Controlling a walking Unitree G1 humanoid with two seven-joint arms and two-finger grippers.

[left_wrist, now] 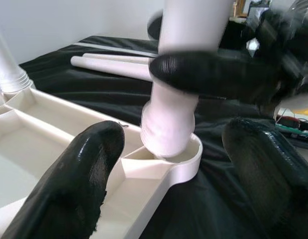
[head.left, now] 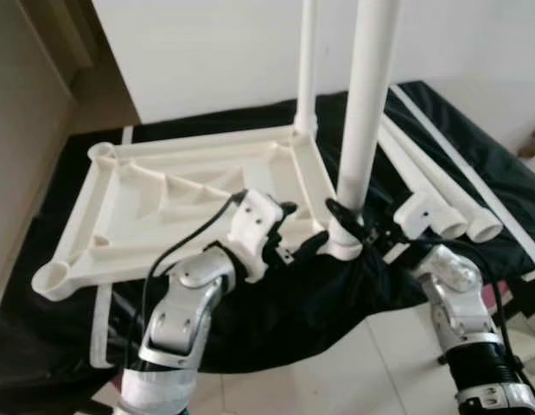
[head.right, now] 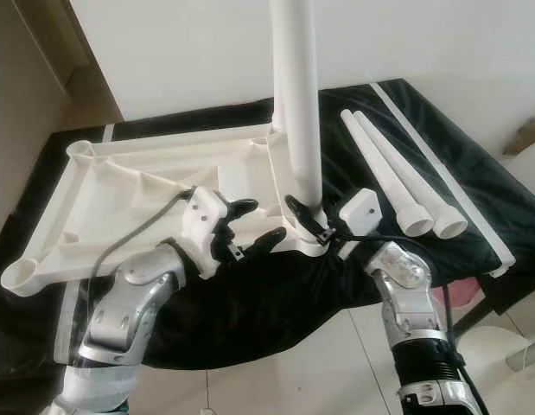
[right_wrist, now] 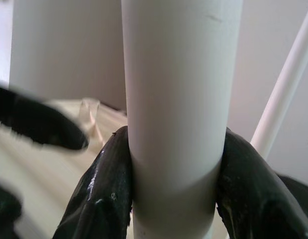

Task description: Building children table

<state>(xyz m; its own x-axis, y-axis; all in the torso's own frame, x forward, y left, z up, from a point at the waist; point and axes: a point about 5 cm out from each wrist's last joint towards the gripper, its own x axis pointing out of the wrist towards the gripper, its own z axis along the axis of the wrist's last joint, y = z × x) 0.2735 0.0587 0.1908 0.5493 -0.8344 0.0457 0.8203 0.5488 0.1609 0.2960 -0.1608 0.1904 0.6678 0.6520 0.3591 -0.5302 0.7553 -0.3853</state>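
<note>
Nearest, the left gripper [head.right: 254, 223] hovers spread open beside the tabletop's corner socket [left_wrist: 186, 162]. The right gripper [right_wrist: 174, 191] clenches the upright table leg [head.right: 299, 112] seated there. Farther back, two spare legs [head.right: 397, 186] lie on black cloth [head.right: 276, 303].

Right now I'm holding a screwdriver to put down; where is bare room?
Free: black cloth right of the two loose white plastic legs. Crowded: the corner socket, where right gripper clamps the upright white leg and left gripper hovers.
</note>
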